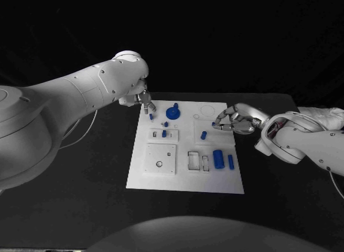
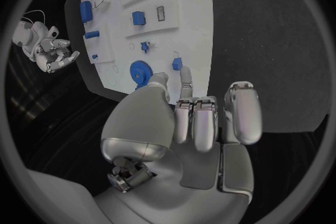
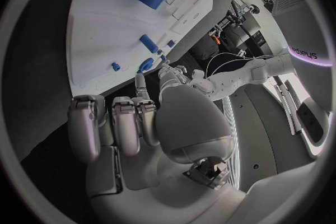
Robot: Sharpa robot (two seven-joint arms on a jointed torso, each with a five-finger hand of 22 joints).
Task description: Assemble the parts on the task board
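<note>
The board (image 1: 183,176) lies mid-table with blue parts (image 1: 218,158) scattered on it; both hands, left (image 1: 146,101) and right (image 1: 234,119), hover at its far corners, fingers curled, empty, and a careless descent might knock the gear (image 1: 173,112) askew.

A black table (image 1: 81,199) carries a white task board (image 1: 183,178), which lies flat near the middle, closer to the far edge than the near one. The board's long sides run from the near edge toward the far edge.
</note>
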